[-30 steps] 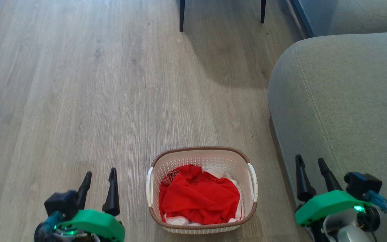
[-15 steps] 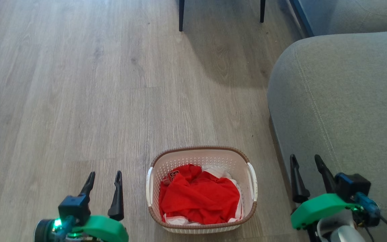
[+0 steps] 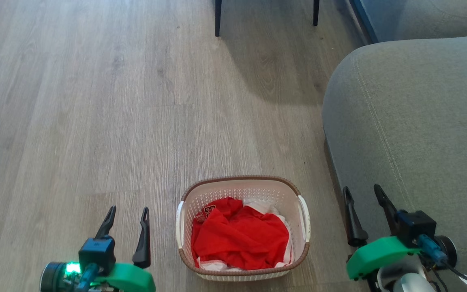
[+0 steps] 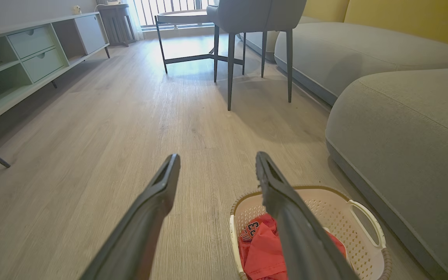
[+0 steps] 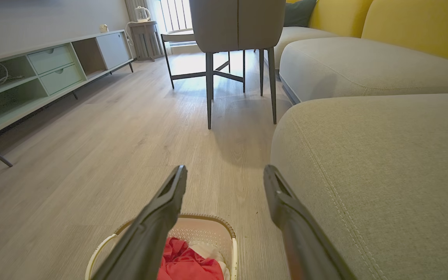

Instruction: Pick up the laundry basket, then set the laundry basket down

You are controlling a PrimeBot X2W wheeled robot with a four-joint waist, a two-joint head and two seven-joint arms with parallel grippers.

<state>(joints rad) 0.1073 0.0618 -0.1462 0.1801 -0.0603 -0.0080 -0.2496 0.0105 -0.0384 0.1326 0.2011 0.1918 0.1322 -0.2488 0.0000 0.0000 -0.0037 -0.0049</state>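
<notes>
The laundry basket (image 3: 243, 186) stands on the wood floor at the bottom middle of the head view, cream-white and perforated with a brown rim and white side handles. Red and white clothes (image 3: 239, 238) lie crumpled inside it. My left gripper (image 3: 129, 209) hangs open to the basket's left, apart from it. My right gripper (image 3: 361, 191) hangs open to the basket's right, over the sofa's edge. The basket (image 4: 358, 217) sits low right in the left wrist view, partly behind a finger. It (image 5: 212, 231) sits low left in the right wrist view.
A grey sofa (image 3: 412, 121) fills the right side, close to the basket. A grey chair on dark legs (image 4: 230, 70) and a round table stand ahead. A pale green low cabinet (image 4: 18, 58) runs along the left wall. Open wood floor (image 3: 95, 121) spreads left and forward.
Both grippers have shifted slightly inward toward the basket, the left one lower in view. The basket has stayed in place on the floor.
</notes>
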